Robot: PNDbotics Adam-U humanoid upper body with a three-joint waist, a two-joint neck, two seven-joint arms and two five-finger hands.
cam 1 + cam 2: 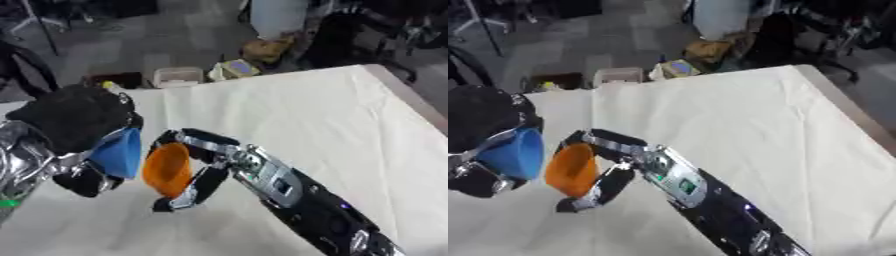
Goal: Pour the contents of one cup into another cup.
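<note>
we hold the orange cup [166, 169] in our right hand [203, 165], fingers and thumb curled round it, its mouth upward, beside the blue cup [118, 152], which our left hand [77, 120] grips above the white table [332, 120]. the rims sit just beside each other, nearly touching. we judge that any misalignment would spill the contents onto the cloth, and a bump could knock either cup askew.

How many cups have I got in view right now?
2. The blue cup is in the left hand at the left; the orange cup is in the right hand beside it. No others show; the arms could hide something.
</note>
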